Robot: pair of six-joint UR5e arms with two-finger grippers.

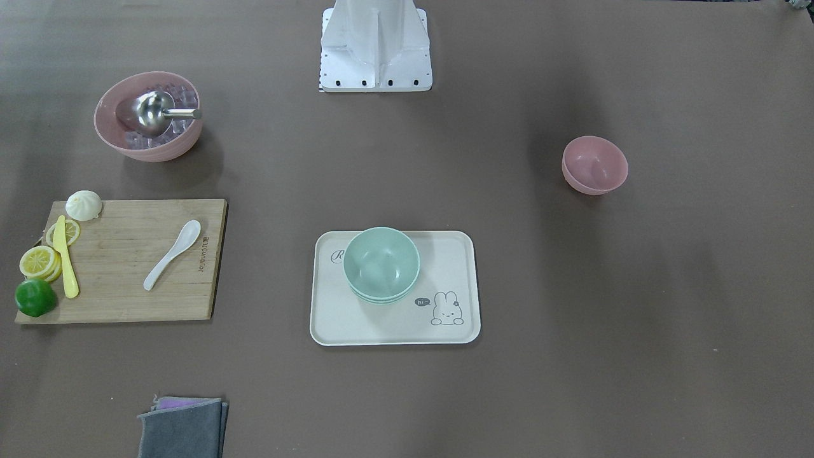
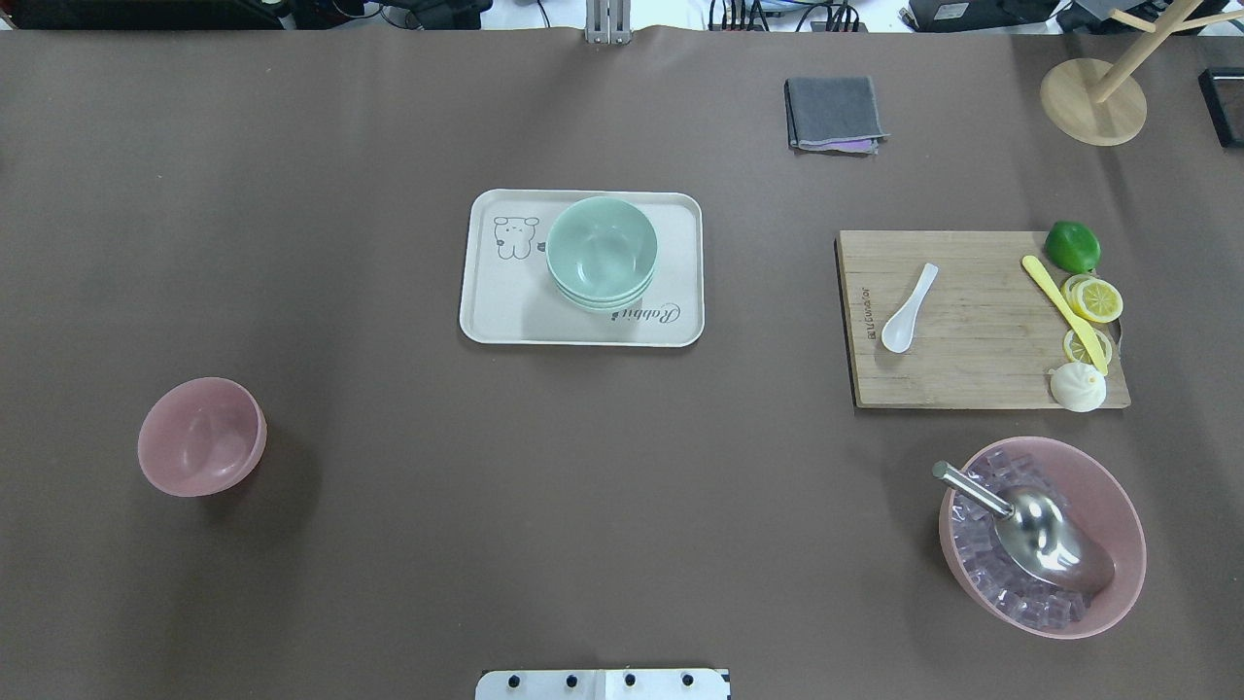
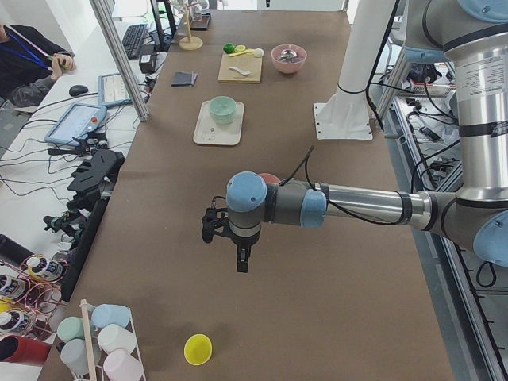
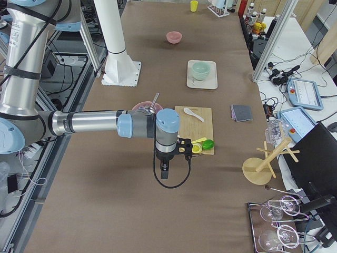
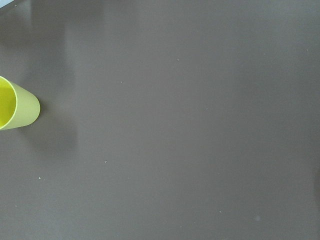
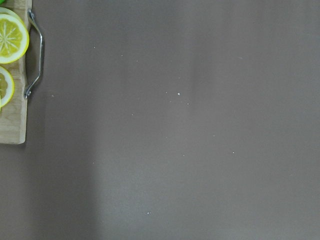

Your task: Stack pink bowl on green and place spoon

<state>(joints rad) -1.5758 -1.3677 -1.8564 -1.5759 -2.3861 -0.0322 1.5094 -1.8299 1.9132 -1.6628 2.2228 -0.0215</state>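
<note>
A small pink bowl (image 1: 594, 165) stands alone on the brown table, at the overhead view's left (image 2: 201, 437). Stacked green bowls (image 1: 381, 264) sit on a cream rabbit tray (image 1: 394, 327) at the table's middle. A white spoon (image 1: 172, 254) lies on a wooden cutting board (image 1: 121, 299), also seen in the overhead view (image 2: 910, 308). My left gripper (image 3: 242, 262) hangs over bare table beyond the pink bowl. My right gripper (image 4: 164, 171) hangs past the board's end. Both show only in the side views, so I cannot tell whether they are open or shut.
A large pink bowl (image 2: 1108, 515) holds ice cubes and a metal scoop (image 2: 1030, 530). The board also carries lemon slices (image 2: 1093, 299), a lime, a yellow knife and a bun. A grey cloth (image 2: 833, 112), a wooden stand (image 2: 1093, 97) and a yellow cup (image 5: 15, 107) stand further out.
</note>
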